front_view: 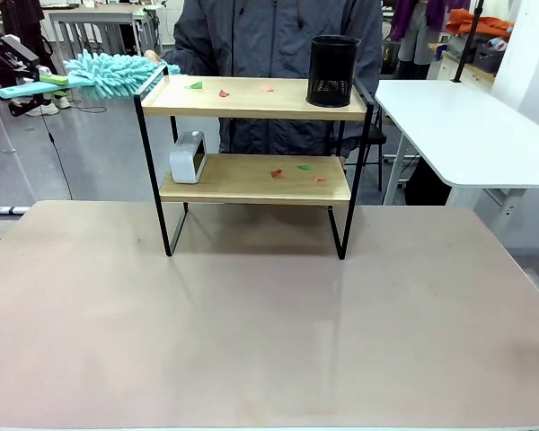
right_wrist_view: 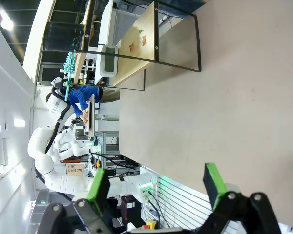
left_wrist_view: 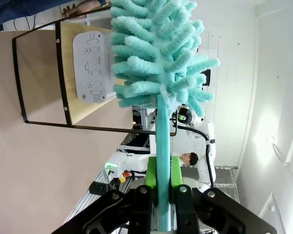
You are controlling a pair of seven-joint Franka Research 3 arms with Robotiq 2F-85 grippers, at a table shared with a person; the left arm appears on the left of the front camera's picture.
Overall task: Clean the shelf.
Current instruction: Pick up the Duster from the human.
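Standing on a smooth beige tabletop (front_view: pixel 251 341): two-tier shelf (front_view: pixel 251 101), pale wooden boards in thin black metal framing. Bearing a black mesh cylindrical cup (front_view: pixel 332 72) above, a rounded white plastic clock (front_view: pixel 188 158) below, paper scraps (front_view: pixel 276 172) on both. Clamping a fluffy teal chenille duster (front_view: pixel 117 74) at the shelf's upper left corner: left gripper (front_view: pixel 54 81). Gaping, well apart from the shelf: right gripper (right_wrist_view: pixel 156 187).

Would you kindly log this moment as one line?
left claw: shut on duster | duster: at shelf top left corner | right claw: open | scraps: on both levels
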